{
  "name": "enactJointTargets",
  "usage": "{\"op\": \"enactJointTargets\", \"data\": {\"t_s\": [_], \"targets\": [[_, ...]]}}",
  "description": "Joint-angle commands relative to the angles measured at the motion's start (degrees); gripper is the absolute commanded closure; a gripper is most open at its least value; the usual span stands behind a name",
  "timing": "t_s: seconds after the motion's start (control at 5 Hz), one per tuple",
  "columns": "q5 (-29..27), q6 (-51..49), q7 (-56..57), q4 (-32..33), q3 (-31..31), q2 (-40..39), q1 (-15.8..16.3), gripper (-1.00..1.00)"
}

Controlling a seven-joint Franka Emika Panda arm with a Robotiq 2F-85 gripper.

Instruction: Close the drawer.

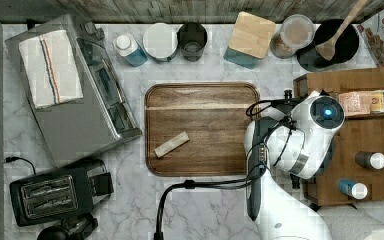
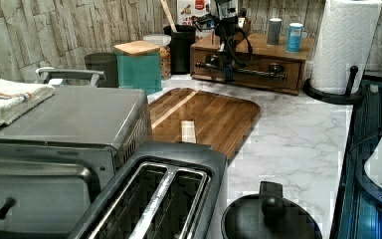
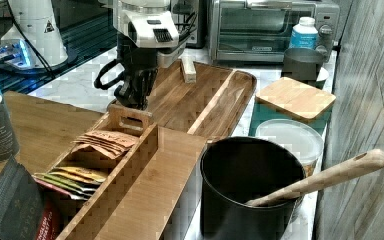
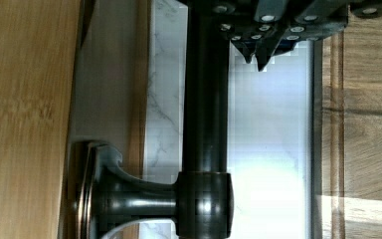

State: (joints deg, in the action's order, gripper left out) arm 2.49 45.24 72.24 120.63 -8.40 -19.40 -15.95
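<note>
The drawer is in the wooden cabinet at the back of the left view, and its front panel looks flush, or nearly so, with the cabinet. A dark metal bar handle runs across that front. My gripper hangs down right in front of the handle. In the wrist view the handle bar stands a little off the drawer front, and my gripper is shut with its tips just beside the bar, on the side away from the panel. The right view has the gripper low at the cabinet's front edge.
A dark wooden tray with a small wood block lies just in front of the cabinet. Two bottles and a tea-bag organizer stand on the cabinet top. A toaster oven, toaster and paper towel roll stand around.
</note>
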Motion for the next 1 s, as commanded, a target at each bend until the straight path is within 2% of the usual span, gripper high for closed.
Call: {"op": "enactJointTargets", "data": {"t_s": [0.2, 0.4, 0.6, 0.8, 1.0], "targets": [[2.77, 4.07, -1.96, -11.02, -7.57, -1.92, -5.86, 1.00], [2.44, 4.08, -1.73, -11.01, -8.16, -1.99, -5.30, 1.00], [5.03, 3.94, -3.41, -11.07, -3.52, -1.60, -9.63, 1.00], [2.86, 4.06, -2.00, -11.01, -7.41, -1.91, -5.99, 1.00], [2.58, 4.08, -1.83, -11.01, -7.91, -1.97, -5.54, 1.00]]}}
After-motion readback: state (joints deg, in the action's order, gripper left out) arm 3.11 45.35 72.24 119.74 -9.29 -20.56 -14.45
